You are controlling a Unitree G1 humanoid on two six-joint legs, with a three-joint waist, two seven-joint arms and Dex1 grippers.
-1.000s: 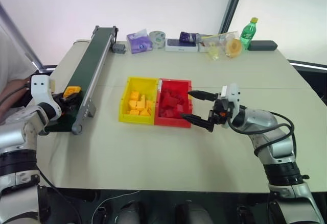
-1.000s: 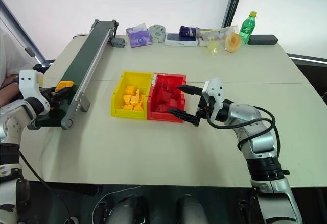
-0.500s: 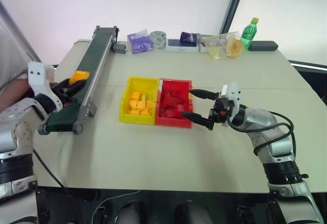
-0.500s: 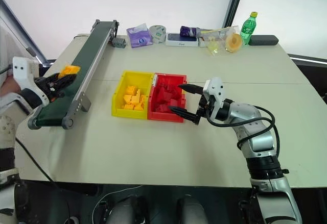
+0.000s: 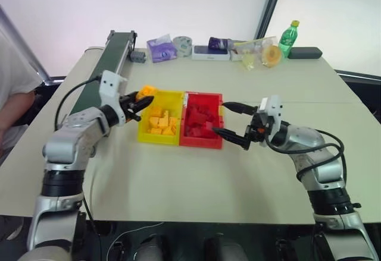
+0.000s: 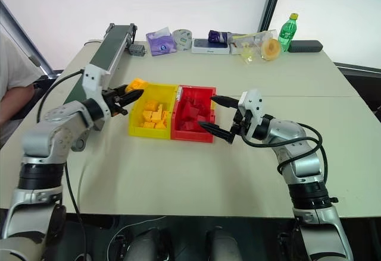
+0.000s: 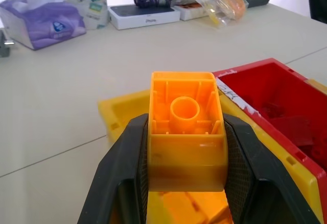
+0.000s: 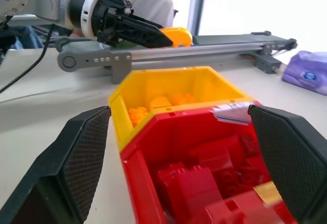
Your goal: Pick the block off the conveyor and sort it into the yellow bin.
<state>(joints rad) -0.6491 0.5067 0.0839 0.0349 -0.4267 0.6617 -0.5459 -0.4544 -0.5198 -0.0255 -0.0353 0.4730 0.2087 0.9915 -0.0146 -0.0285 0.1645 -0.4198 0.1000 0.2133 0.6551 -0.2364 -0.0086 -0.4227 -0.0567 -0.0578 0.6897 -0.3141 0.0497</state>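
— Left hand (image 5: 138, 102)? Block (image 5: 146, 92)?
— Clenched on block, held above far left corner of yellow bin (image 5: 144, 134), clear of conveyor (image 5: 101, 71).
— Right hand (image 5: 229, 121)?
— Released, fingers spread wide, poised beside red bin (image 5: 202, 142) over tabletop (image 5: 178, 178).

You see a big pale table (image 5: 196, 172) in a bright room. Behind it the wall (image 5: 178, 5) is white, and a dark pole (image 5: 269, 5) runs up it near the far right corner. Light fills the room. Under the near edge the floor (image 5: 196, 243) is dark.
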